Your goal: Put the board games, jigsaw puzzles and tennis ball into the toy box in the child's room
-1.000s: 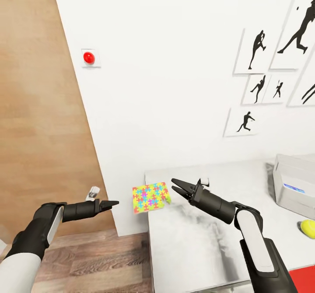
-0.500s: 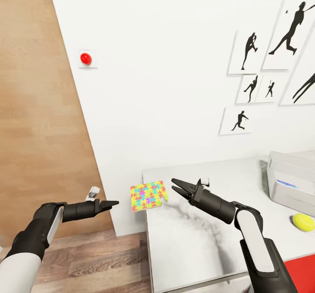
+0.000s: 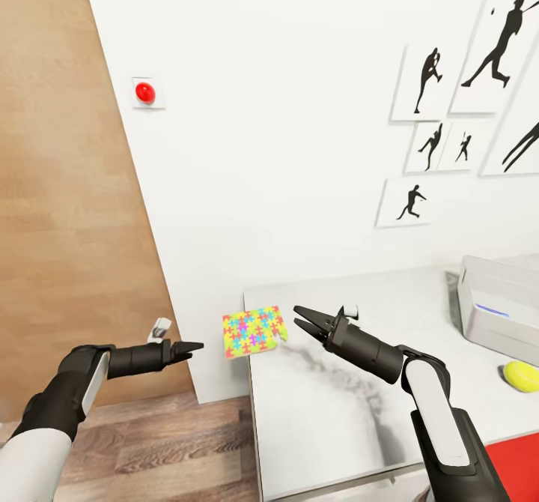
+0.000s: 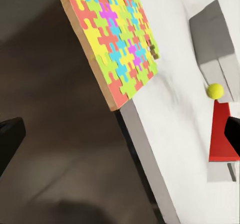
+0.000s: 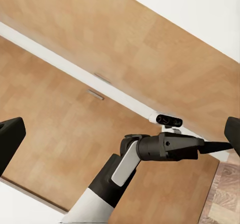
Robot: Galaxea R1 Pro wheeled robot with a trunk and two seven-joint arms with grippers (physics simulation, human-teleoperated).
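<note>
— Since the puzzle (image 3: 254, 332) is overhanging the table (image 3: 337, 404) corner, how far would you say the tidying has got?

— Early or midway, I'd judge. That yellow puzzle lies at the far-left corner, part of it past the edge, touched by neither tool. The ball (image 3: 522, 375) sits on the table just in front of the toy box (image 3: 500, 311), outside it. Something blue shows inside the box, perhaps a game, though I can't tell for sure.

— And the tools?

— The right tool (image 3: 302, 320) hangs just beside the puzzle with its fingers spread wide, holding nothing. The left tool (image 3: 191, 348) is off the table's edge, over the floor, pointing at the puzzle; from the head view its tips look drawn together, while its own camera shows the fingers at the frame's sides, so I can't tell how open it is. It carries nothing.

— What does each wrist view add?

— The left one shows the puzzle's thick wooden edge jutting over the floor, plus a red slab (image 4: 221, 136) near the ball. The right one looks away from the table, at the left arm against a wooden door (image 5: 75, 114).
</note>
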